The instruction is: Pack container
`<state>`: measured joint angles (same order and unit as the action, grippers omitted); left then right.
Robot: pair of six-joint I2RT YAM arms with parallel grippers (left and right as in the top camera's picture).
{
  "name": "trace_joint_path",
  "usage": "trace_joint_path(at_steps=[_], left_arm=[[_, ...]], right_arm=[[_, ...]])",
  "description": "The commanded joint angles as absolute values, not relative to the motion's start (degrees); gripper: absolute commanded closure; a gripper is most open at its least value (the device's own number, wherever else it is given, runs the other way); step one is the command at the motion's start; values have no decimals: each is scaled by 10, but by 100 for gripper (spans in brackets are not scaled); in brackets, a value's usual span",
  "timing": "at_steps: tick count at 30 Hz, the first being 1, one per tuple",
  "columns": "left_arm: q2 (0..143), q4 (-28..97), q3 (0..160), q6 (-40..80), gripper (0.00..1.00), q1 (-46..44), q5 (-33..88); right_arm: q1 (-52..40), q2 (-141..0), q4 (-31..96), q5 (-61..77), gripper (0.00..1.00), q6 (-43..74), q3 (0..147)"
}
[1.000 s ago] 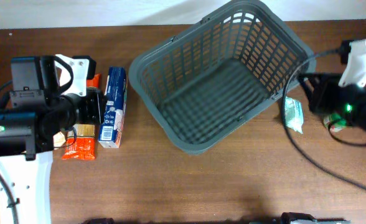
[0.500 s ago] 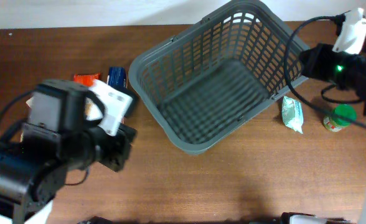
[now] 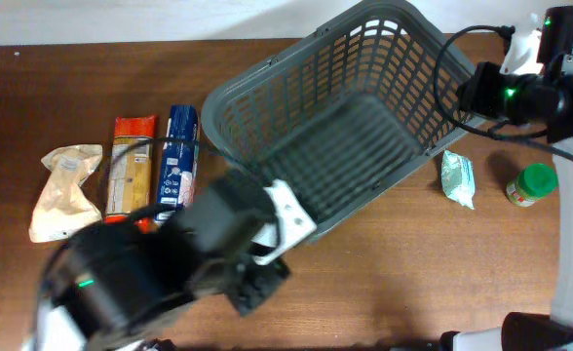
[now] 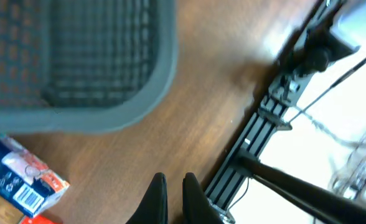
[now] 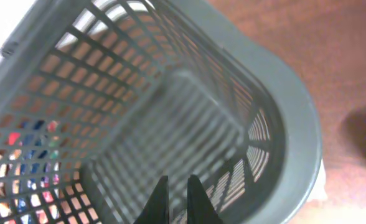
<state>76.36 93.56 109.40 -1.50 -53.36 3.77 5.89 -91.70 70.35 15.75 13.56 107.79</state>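
Observation:
The container (image 3: 318, 219), a large dark grey slotted basket, stands tilted at the table's back centre with nothing in it. It also shows in the left wrist view (image 4: 161, 74) and fills the right wrist view (image 5: 295, 124). My left gripper (image 4: 173, 186) is shut and empty, above bare wood near the basket's front corner. Its blurred arm (image 3: 184, 268) hides the fingers in the overhead view. My right gripper (image 5: 177, 186) is shut and empty, high over the basket's right rim; it also shows in the overhead view (image 3: 474, 97).
Left of the basket lie a blue box (image 3: 177, 166), an orange packet (image 3: 131, 171) and a beige bag (image 3: 62, 190). The blue box also shows in the left wrist view (image 4: 21, 180). Right of the basket lie a white-green packet (image 3: 457, 180) and a green-lidded jar (image 3: 532, 183).
My left arm swung from over the groceries at the left to the front centre, uncovering them. My right arm moved back and left, to the basket's right rim.

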Motion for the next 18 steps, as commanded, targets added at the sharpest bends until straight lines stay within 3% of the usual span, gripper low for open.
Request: trace_joint_path(at_steps=[1,18], left_arm=[[815,927,1096,-9,98,-573,4],[938,864,1095,-21,98,-602,-27]], right_arm=[[55,-933,710,143,96,139,1087],[55,-950,731,92,96,123,1086]])
